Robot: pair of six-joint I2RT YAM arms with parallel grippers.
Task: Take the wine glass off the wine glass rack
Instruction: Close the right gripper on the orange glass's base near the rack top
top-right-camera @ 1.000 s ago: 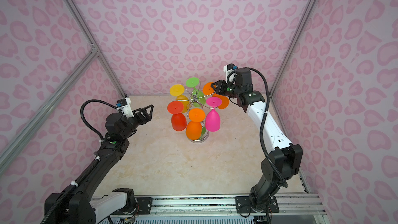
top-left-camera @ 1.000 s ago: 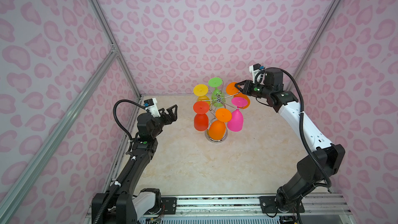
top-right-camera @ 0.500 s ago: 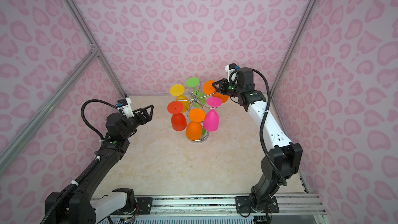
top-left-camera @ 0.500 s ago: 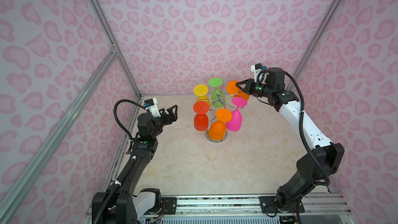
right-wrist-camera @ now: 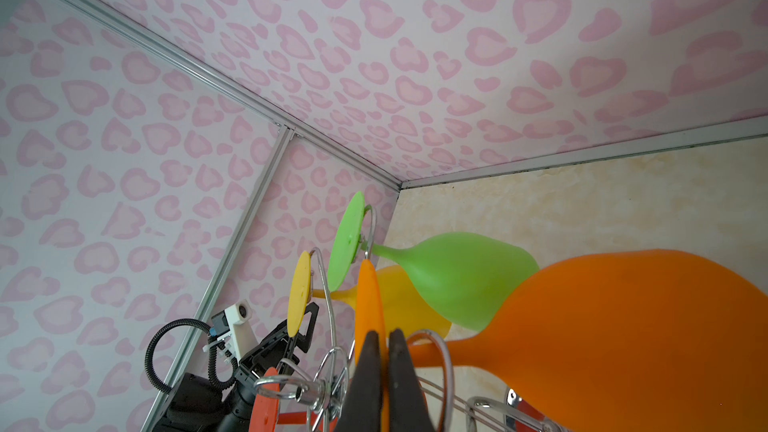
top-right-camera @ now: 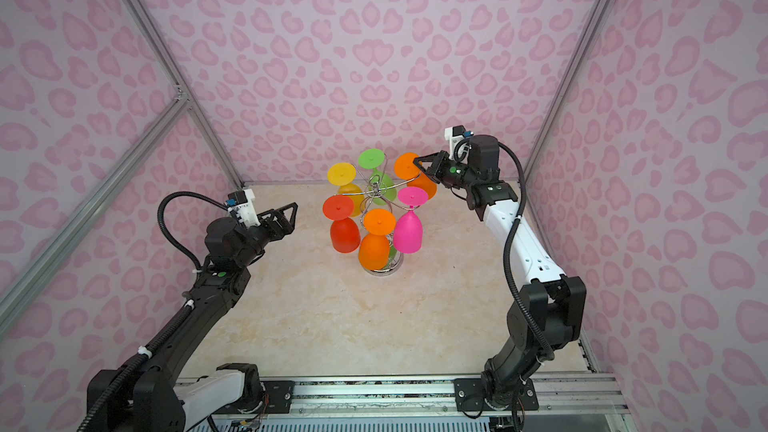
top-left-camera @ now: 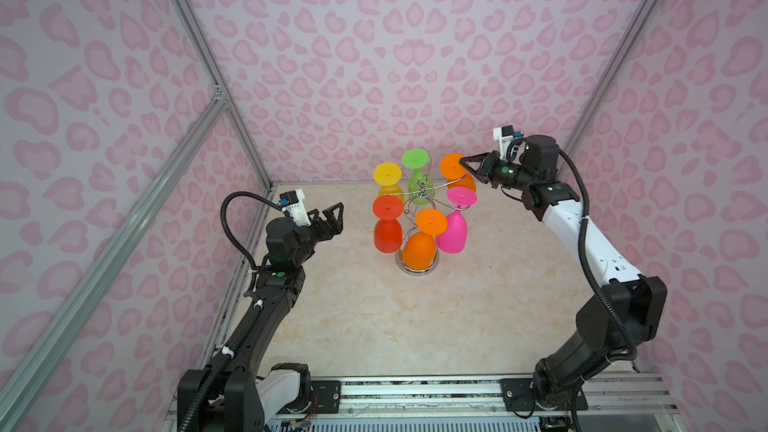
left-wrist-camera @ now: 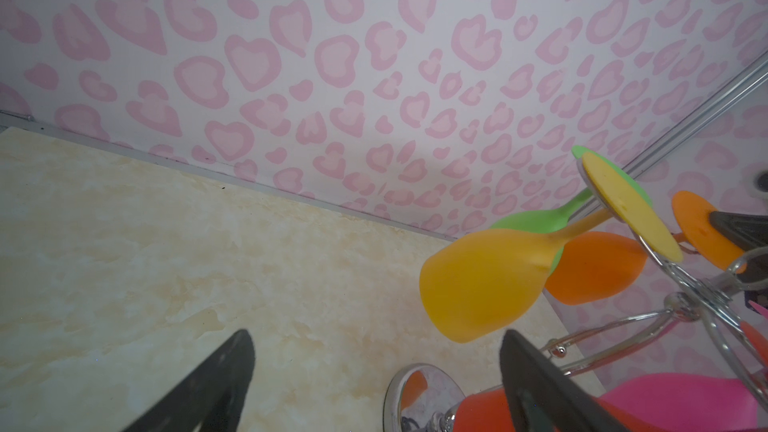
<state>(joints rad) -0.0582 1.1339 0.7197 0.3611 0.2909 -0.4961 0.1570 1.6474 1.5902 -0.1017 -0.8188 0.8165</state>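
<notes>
Both top views, lower frame: bare marbled desk (top-left-camera: 374, 326), arm mounts on a rail at the bottom edge.

Left of centre: left gripper (top-left-camera: 330, 211) raised off the desk, aimed toward the rack, well apart from it. Jaws wide apart, nothing between them; the left wrist view shows the same, with both dark fingers (left-wrist-camera: 216, 388) spread over bare desk.

Centre: wine glass rack (top-left-camera: 422, 192) upright on its round mirrored base. Six glasses hang bowl-down from the hooks. Nearest is the near orange glass (top-left-camera: 419, 247), with the red glass (top-left-camera: 386, 234) to its left and the pink glass (top-left-camera: 453, 234) to its right. Behind them are the yellow glass (top-left-camera: 387, 174) and the green glass (top-left-camera: 415, 158).

Upper right of the rack: far orange wine glass (top-left-camera: 451, 168), on its hook, foot up. Right gripper (top-left-camera: 463, 161) reaches in from the right at foot height. Jaws pressed together on the rim of that glass's flat foot. In the right wrist view the thin orange disc runs down between the two dark fingers (right-wrist-camera: 370, 367), and the bowl fills the lower right.
</notes>
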